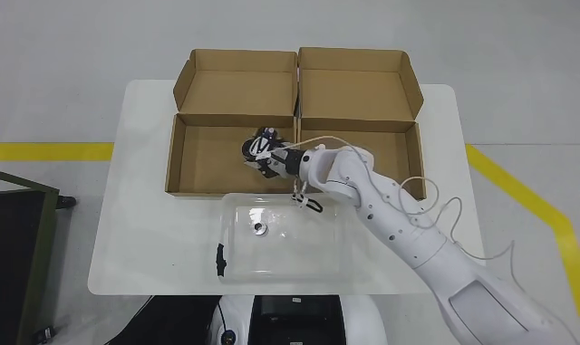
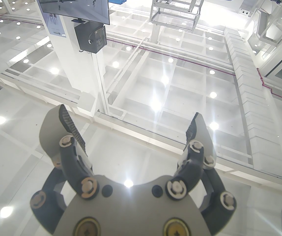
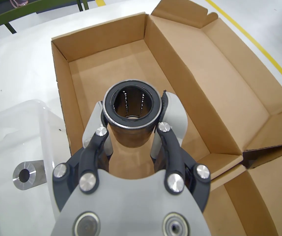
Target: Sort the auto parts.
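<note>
We have the right gripper closed across the round outer wall of a linear bearing, a short dark sleeve with bright metal rims and rows of small balls down its bore, open end facing the wrist camera. The toothed pads meet the shell just behind the near rim, one on each side. In the top view the bearing hangs over the left cardboard box, close to the wall it shares with the right cardboard box; we cannot tell how far it is above the box floor. The left gripper points up at the ceiling, fingers spread wide with nothing between them. We judge the bearing rigid and heavy for its bulk, with a smooth, hard shell that could slide or turn in the pads, so a firm squeeze straight across the diameter suits it, ideally nearer mid-length than the rim. The balls inside look like the delicate part, so we would set it down gently, not drop it. A bright metal bushing with a centre hole lies in the clear plastic bin on the table; it should be stiff, dense and slick as well
</note>
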Robot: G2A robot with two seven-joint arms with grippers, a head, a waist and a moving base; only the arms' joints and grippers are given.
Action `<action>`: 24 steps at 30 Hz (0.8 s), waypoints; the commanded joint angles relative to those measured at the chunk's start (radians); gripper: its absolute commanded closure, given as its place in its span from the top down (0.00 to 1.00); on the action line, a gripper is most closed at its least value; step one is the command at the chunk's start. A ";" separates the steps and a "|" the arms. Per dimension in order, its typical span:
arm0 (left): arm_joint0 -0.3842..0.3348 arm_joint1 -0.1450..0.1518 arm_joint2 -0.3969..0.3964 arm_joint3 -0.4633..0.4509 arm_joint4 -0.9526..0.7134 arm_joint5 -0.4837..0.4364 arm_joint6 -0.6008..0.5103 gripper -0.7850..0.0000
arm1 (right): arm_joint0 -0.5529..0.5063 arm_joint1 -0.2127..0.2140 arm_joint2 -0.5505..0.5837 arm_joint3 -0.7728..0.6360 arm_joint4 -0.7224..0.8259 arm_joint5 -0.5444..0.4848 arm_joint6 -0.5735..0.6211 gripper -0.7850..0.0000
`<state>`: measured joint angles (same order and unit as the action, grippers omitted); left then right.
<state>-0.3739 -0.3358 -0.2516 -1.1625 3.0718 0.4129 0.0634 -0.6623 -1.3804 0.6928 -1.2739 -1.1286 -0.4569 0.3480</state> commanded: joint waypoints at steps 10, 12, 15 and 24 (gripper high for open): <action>0.000 0.000 0.000 0.000 0.000 0.000 0.000 1.00 | 0.006 -0.018 -0.017 0.024 0.007 -0.007 0.124 0.00; 0.000 0.000 0.000 0.000 0.000 0.000 0.000 1.00 | 0.008 -0.022 -0.020 0.030 0.018 -0.011 0.141 0.00; 0.000 0.000 0.000 0.000 0.000 0.000 0.000 1.00 | 0.011 -0.028 -0.022 0.043 0.024 -0.011 0.156 0.05; 0.000 0.000 0.000 0.000 0.000 0.000 0.000 1.00 | 0.012 -0.040 -0.020 0.073 0.041 -0.015 0.182 0.41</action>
<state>-0.3739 -0.3358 -0.2516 -1.1625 3.0718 0.4129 0.0634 -0.6498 -1.4192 0.6734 -1.2017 -1.0889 -0.4713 0.5279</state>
